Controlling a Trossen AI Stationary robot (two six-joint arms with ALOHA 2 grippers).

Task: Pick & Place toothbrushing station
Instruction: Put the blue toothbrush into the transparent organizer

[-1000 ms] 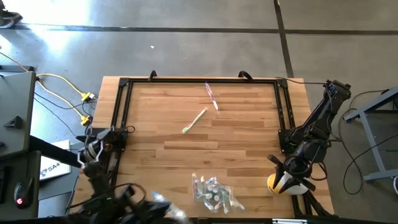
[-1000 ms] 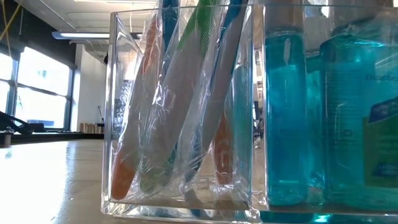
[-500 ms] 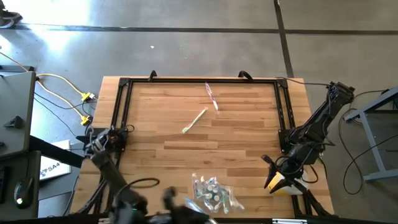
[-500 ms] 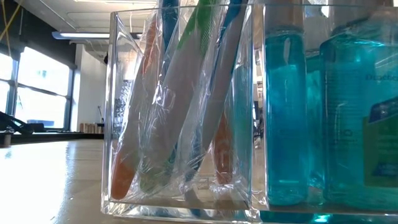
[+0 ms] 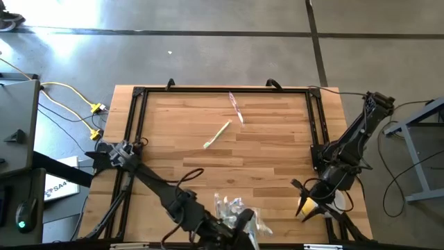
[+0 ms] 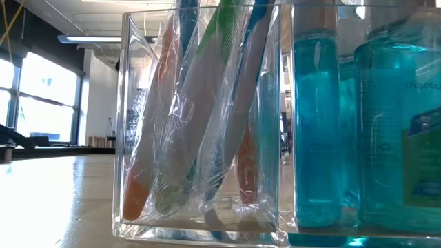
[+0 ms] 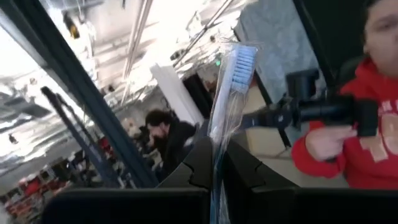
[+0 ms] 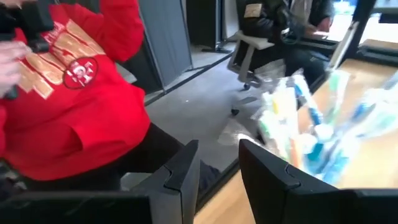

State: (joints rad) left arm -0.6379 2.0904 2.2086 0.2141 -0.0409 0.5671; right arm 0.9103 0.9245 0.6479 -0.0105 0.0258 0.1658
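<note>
A clear plastic box (image 6: 200, 117) near the table's front edge holds several wrapped toothbrushes standing on their handle ends; it also shows in the high view (image 5: 236, 210). My left gripper (image 5: 241, 226) reaches over that box and is shut on a wrapped toothbrush (image 7: 231, 87) with blue bristles. Two more toothbrushes lie flat on the wood, a pale green one (image 5: 216, 135) and a pinkish wrapped one (image 5: 236, 108). My right gripper (image 8: 217, 168) hangs over the table's near right corner (image 5: 305, 198), its fingers apart with nothing between them. My left gripper pinches the wrapped toothbrush by its handle (image 7: 217, 158) between the two fingers. The brush runs on past the fingertips, and its bristle head (image 7: 241, 62) is the far, raised end. It is lifted clear of the table; its lower end is hidden behind the fingers.
Blue mouthwash bottles (image 6: 317, 124) (image 6: 400, 131) stand right beside the clear box. A black frame (image 5: 135, 125) borders the wooden table. A person in a red top (image 8: 68, 93) stands close beyond the near edge, holding a dark handle (image 7: 323, 112). A yellow patch (image 5: 305, 207) shows under my right gripper.
My left arm has swung along the table's near edge from the left corner toward the right, up to the clear box, and its wrist has turned a good deal. My right gripper has edged a little toward the table's left and rolled slightly.
</note>
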